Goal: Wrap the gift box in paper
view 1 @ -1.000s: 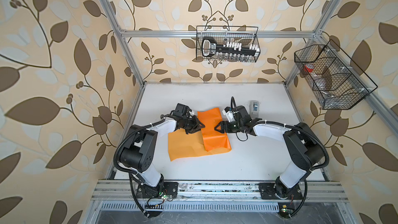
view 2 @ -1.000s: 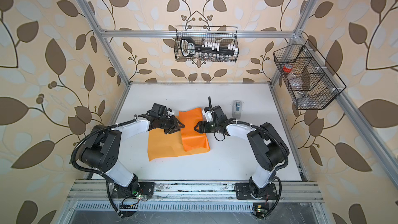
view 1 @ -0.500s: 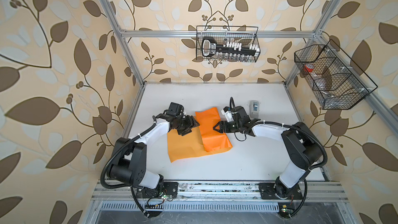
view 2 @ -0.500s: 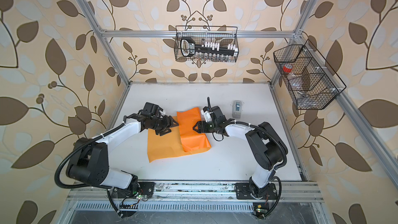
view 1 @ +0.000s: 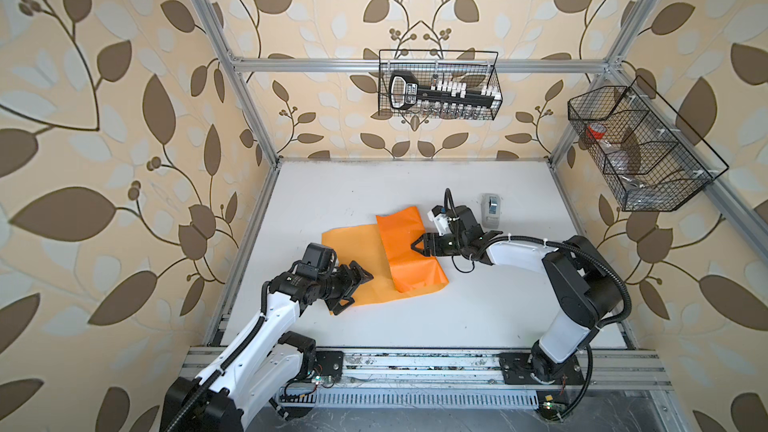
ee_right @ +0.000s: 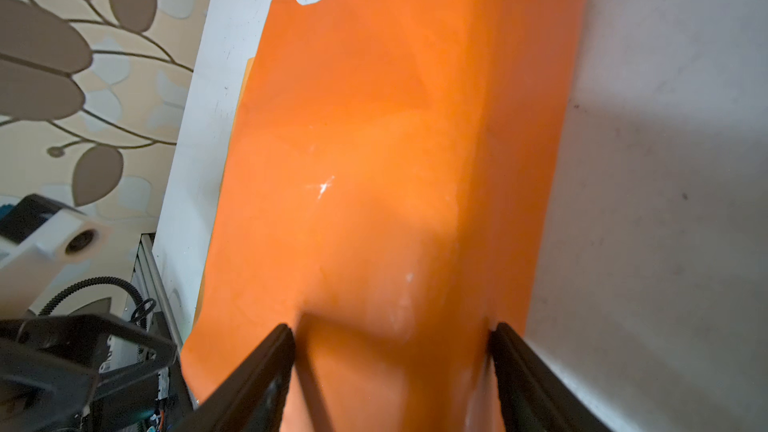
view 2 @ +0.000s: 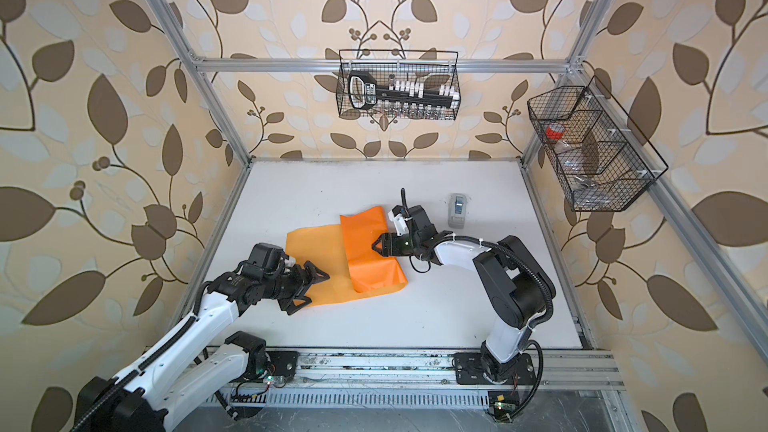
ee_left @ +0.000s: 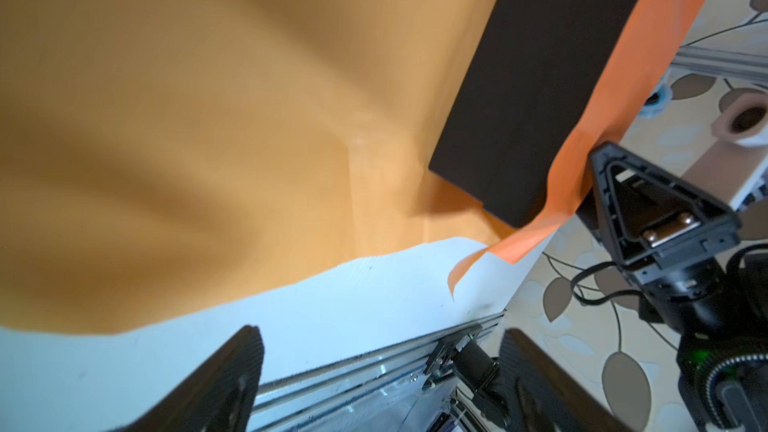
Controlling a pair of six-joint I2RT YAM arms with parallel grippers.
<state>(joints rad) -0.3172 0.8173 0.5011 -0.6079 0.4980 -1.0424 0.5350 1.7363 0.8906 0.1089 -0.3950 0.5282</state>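
Note:
The orange paper (view 1: 353, 243) lies on the white table, pale underside up on the left. Its bright right part (view 2: 372, 251) is folded over the gift box. The black gift box (ee_left: 532, 89) shows only in the left wrist view, with a paper band across its top. My right gripper (view 1: 417, 246) (view 2: 376, 246) is at the fold's right edge. Its jaws (ee_right: 392, 334) are open and rest on the paper-covered box. My left gripper (view 1: 359, 290) (view 2: 313, 289) hangs open over the paper's front left corner, with nothing between its fingers (ee_left: 249, 351).
A small grey tape dispenser (view 1: 491, 209) stands on the table behind the right gripper. A wire basket (view 1: 438, 85) hangs on the back wall and another (view 1: 640, 151) on the right wall. An aluminium rail (view 1: 415, 361) runs along the table's front edge.
My left gripper has opened, let go of the paper and drawn back toward the front left. The right gripper has stayed on the covered box.

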